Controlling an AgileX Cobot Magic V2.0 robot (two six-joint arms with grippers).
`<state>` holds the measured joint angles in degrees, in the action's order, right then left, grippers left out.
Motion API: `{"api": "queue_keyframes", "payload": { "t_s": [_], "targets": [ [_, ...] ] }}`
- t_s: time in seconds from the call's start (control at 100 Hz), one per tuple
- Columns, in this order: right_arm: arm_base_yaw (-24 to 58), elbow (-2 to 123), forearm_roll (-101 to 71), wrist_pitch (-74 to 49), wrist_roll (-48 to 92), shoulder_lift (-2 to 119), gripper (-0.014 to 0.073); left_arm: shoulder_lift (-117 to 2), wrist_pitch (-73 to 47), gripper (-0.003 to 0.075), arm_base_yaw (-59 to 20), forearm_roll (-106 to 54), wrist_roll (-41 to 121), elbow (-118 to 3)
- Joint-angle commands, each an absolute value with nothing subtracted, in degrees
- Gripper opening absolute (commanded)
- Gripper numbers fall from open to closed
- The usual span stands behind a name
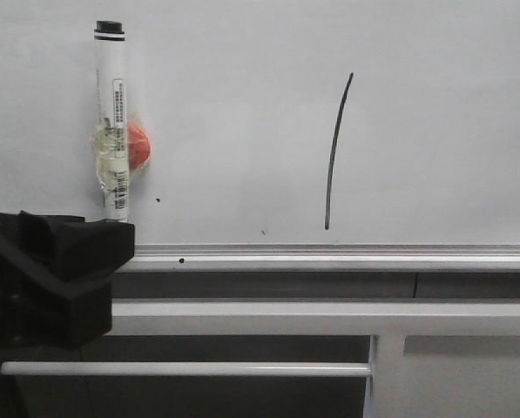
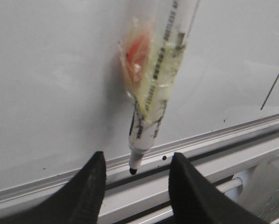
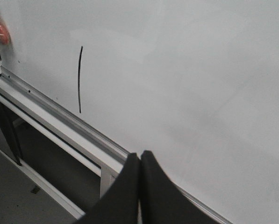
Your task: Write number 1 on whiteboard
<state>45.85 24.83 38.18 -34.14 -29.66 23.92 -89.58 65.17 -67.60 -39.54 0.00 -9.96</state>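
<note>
The number 1 (image 1: 334,152) is a thin, slightly curved black stroke on the whiteboard (image 1: 434,113), right of centre. It also shows in the right wrist view (image 3: 79,79). A white marker pen (image 1: 111,122) taped to an orange-red magnet (image 1: 138,146) sticks to the board at the left, tip down. In the left wrist view the pen (image 2: 155,88) hangs just beyond my left gripper (image 2: 135,173), which is open and not touching it. My right gripper (image 3: 139,158) is shut and empty, in front of the board's bottom rail.
The silver bottom rail (image 1: 329,254) runs across under the board, with white frame bars (image 1: 242,369) below. My left arm's black body (image 1: 46,279) fills the lower left of the front view. Small black specks (image 1: 158,200) dot the board.
</note>
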Motion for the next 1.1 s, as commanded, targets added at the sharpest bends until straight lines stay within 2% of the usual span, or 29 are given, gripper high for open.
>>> {"api": "queue_keyframes", "payload": {
  "t_s": [0.0,0.14,0.23,0.28,0.37,0.56,0.78,0.9,1.09],
  "targets": [
    [45.96,26.25,40.55,-31.58,-29.41,24.17,-0.0064,-87.54,79.30,0.0328,-67.50,-38.92,-0.75,-9.53],
    [45.96,26.25,40.55,-31.58,-29.41,24.17,-0.0064,-84.93,79.30,0.0339,-67.50,-39.38,-0.75,-7.60],
    [45.96,26.25,40.55,-31.58,-29.41,24.17,-0.0064,-82.63,79.30,0.0302,-67.50,-39.38,-0.75,-6.27],
    [45.96,26.25,40.55,-31.58,-29.41,24.17,-0.0064,-81.48,79.30,0.0216,-67.50,-39.57,-0.75,-5.48],
    [45.96,26.25,40.55,-31.22,-29.41,24.17,-0.0063,-79.24,79.30,-0.0024,-67.50,-39.57,-0.75,-4.32],
    [45.96,24.73,41.12,-20.45,-29.65,20.99,-0.0063,-75.43,79.30,-0.0020,-67.50,-40.30,1.11,-1.95],
    [45.96,16.44,40.56,-21.95,-33.71,14.12,-0.0063,-73.36,79.30,-0.0020,-67.50,-42.18,4.55,-1.24],
    [45.96,11.61,49.60,-17.59,-33.71,11.56,-0.0063,-72.75,79.30,-0.0020,-67.50,-42.18,10.03,-1.24],
    [45.96,8.46,44.34,-15.44,-33.71,11.42,-0.0064,-71.81,79.30,-0.0020,-67.50,-42.31,13.58,-1.24]
  ]
}}
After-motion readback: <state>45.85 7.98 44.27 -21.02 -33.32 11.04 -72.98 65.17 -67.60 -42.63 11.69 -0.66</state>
